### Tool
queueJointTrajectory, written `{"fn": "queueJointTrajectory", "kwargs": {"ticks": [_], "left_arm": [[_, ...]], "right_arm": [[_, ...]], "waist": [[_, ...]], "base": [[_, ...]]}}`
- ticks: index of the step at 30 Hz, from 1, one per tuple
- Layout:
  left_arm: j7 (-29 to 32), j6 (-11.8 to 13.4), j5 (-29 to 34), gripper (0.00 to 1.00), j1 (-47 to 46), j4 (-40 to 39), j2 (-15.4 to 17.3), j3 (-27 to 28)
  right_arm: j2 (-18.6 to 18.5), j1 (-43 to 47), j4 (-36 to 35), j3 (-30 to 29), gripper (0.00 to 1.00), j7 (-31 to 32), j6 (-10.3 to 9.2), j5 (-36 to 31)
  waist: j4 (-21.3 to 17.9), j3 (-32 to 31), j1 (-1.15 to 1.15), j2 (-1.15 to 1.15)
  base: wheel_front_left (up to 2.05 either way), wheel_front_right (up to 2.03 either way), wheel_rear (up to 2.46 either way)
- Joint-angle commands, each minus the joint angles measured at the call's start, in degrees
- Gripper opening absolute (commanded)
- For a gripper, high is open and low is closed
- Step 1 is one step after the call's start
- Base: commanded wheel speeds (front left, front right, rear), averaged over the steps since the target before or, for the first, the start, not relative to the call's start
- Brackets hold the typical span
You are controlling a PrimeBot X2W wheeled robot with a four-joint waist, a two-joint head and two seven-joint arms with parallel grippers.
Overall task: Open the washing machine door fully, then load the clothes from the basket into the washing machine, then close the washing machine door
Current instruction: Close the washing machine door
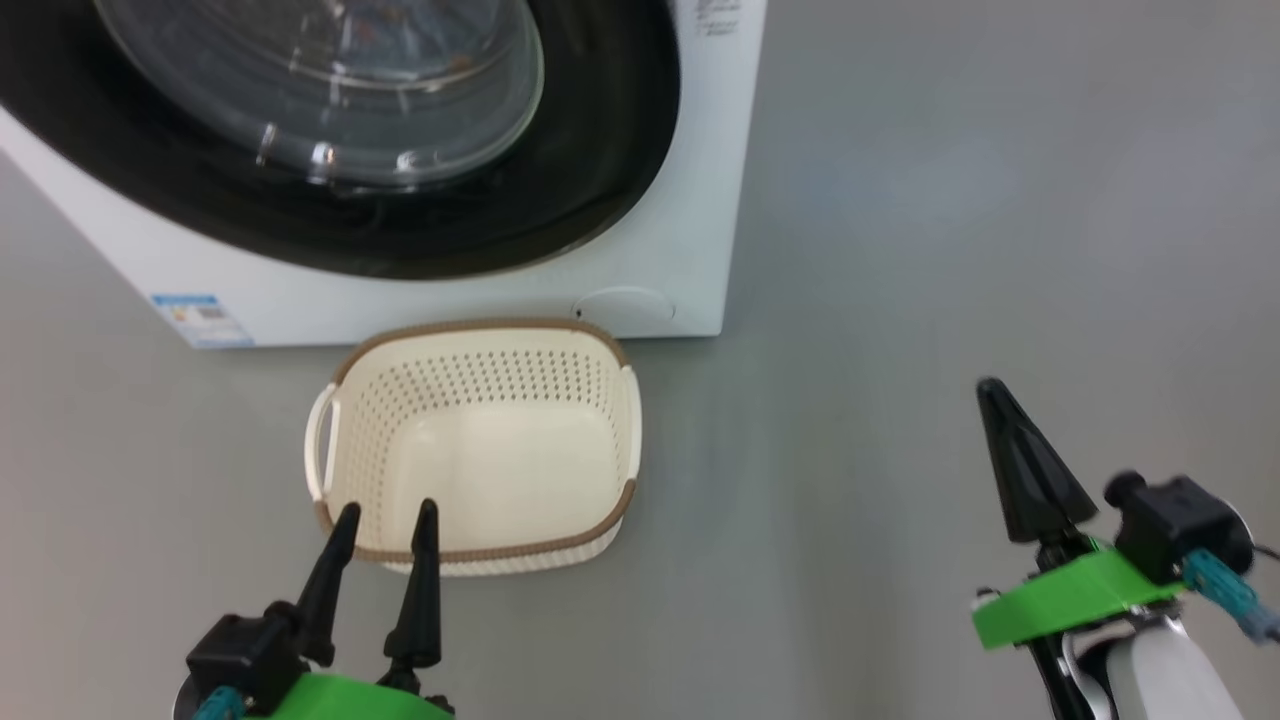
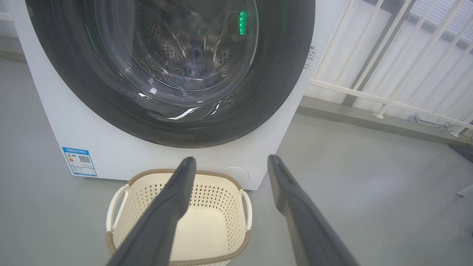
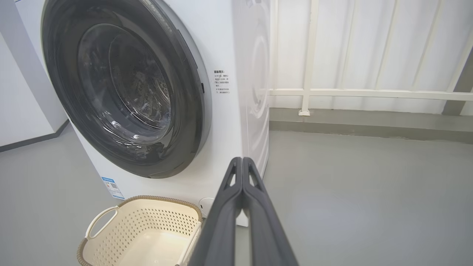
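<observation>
Sitting on the floor (image 1: 900, 300) just before the washing machine (image 1: 660, 270), its door (image 1: 600, 150) closed, the basket (image 1: 480, 327) has the left pincer (image 1: 388, 510), fingers apart, over its near rim, while the right pincer (image 1: 992, 390) hangs pressed together aside.

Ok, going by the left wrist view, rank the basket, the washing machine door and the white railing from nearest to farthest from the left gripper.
1. The basket, directly below the left gripper.
2. The washing machine door, ahead and higher.
3. The white railing, off right, farther back.
</observation>
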Motion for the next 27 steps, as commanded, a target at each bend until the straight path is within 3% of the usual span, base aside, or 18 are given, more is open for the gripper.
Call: {"fn": "queueJointTrajectory", "kwargs": {"ticks": [1,17,19,21,22,27], "left_arm": [[-0.4,-0.5,0.6,1.0,0.0,-1.0,0.8,2.3],[-0.4,0.6,-0.1,1.0,3.4,-0.9,0.8,6.0],[-0.4,0.6,-0.1,1.0,3.7,-0.8,0.8,6.2],[-0.4,0.6,0.0,1.0,4.0,-0.6,0.8,6.4],[-0.4,0.5,0.0,1.0,4.2,-0.4,0.8,6.4],[-0.4,0.5,0.2,1.0,4.6,0.1,0.8,6.6]], "right_arm": [[0.6,0.8,-2.2,0.6,0.0,-0.3,-0.34,-0.9],[3.3,10.4,-8.7,-4.5,0.0,0.1,-0.34,-2.8],[3.4,11.2,-9.0,-4.8,0.2,0.2,-0.34,-2.9],[3.4,11.8,-9.1,-5.0,0.49,0.2,-0.34,-2.3],[3.4,12.0,-9.1,-5.2,1.0,0.2,-0.34,-2.0],[3.4,12.7,-8.8,-5.2,1.0,0.1,-0.34,-1.2]], "waist": [[-3.2,-3.7,0.0,0.0],[-3.7,-7.8,0.0,0.0],[-3.8,-8.1,0.0,0.0],[-3.9,-8.3,0.0,0.0],[-4.0,-8.5,0.0,0.0],[-4.2,-9.1,0.0,0.0]], "base": [[0.0,0.0,0.0],[0.0,0.0,0.0],[0.0,0.0,0.0],[0.0,0.0,0.0],[0.0,0.0,0.0],[0.0,0.0,0.0]]}}
